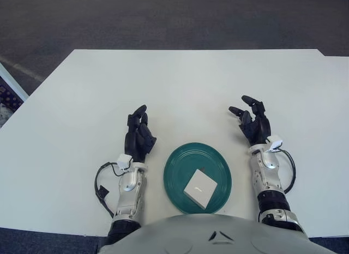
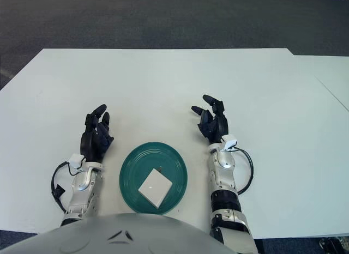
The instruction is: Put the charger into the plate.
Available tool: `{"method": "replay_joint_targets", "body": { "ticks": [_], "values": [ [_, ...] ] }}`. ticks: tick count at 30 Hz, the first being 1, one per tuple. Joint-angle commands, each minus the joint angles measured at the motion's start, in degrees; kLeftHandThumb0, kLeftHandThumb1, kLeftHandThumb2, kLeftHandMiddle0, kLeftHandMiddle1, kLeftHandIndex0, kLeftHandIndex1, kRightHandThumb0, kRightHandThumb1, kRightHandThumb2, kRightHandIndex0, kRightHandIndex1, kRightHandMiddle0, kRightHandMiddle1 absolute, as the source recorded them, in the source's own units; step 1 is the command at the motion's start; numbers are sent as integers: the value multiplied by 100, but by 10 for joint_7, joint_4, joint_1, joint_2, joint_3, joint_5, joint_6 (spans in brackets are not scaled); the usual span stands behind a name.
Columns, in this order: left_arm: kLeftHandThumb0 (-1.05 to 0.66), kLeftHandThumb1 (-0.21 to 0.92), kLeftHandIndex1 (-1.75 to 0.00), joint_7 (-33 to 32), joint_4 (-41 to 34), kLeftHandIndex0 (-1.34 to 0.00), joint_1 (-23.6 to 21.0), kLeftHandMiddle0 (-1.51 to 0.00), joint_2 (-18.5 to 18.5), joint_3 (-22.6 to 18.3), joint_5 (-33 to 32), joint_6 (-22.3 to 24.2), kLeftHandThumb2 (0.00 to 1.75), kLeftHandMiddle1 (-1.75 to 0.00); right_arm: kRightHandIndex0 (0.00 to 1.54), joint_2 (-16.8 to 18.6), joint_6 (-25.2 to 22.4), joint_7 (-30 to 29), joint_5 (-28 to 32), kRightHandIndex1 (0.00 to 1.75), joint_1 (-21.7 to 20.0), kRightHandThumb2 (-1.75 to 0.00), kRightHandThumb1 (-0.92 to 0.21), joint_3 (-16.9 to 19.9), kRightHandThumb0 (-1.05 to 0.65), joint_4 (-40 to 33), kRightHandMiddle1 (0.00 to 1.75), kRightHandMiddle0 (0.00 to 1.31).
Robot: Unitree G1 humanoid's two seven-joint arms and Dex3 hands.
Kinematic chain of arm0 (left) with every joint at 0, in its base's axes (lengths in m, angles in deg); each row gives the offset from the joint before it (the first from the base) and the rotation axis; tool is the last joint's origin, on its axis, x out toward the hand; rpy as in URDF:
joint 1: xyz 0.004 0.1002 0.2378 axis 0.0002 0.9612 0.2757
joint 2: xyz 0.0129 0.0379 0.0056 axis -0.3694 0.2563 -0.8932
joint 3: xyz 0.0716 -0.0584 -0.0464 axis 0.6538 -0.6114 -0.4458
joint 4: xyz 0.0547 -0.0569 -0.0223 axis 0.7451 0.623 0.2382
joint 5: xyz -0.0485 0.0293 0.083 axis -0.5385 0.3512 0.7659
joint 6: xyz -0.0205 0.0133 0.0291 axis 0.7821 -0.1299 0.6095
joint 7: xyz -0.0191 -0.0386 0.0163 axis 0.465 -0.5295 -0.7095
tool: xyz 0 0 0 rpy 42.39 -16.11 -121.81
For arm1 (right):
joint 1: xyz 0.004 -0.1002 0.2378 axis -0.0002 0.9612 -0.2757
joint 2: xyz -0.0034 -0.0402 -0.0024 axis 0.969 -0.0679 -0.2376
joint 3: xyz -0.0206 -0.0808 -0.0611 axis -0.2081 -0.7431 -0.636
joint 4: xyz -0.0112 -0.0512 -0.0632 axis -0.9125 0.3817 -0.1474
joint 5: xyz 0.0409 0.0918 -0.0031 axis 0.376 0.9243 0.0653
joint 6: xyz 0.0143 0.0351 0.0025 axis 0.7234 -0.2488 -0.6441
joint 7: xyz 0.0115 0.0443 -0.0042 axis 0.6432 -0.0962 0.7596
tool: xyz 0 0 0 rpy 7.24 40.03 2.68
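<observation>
A white square charger lies inside the dark green plate, toward its near right part. The plate sits on the white table close to my body, between my two hands. My left hand shows just left of the plate, fingers relaxed and holding nothing. My right hand shows to the right of the plate and a little farther out, fingers spread and empty.
The white table stretches far ahead and to both sides. A second white surface adjoins it at the right. Dark carpet lies beyond the far edge. Black cables loop beside both wrists.
</observation>
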Motion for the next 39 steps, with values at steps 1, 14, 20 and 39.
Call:
{"method": "replay_joint_targets", "body": {
  "ticks": [1,14,20,39],
  "values": [
    [-90,92,-101,-18,105,-1,29,-31,36,-8,5,-1,86,-4,48,10,-16,-9,3,65,50,-73,-92,8,-64,84,102,12],
    [-93,92,-101,-4,122,-2,26,-33,36,-17,-12,19,81,-4,50,21,-5,-10,-1,64,70,-73,-92,-2,-64,72,101,12],
    [-95,92,-100,-6,138,-1,21,-32,44,-20,-11,-3,78,-3,48,27,-4,-11,-6,62,88,-74,-92,-10,-65,55,101,11],
    [-97,92,-92,5,116,0,78,-34,38,-1,1,-48,81,-4,33,-13,-37,3,-40,15,211,-83,-92,-45,-63,-96,58,0]
  ]
}}
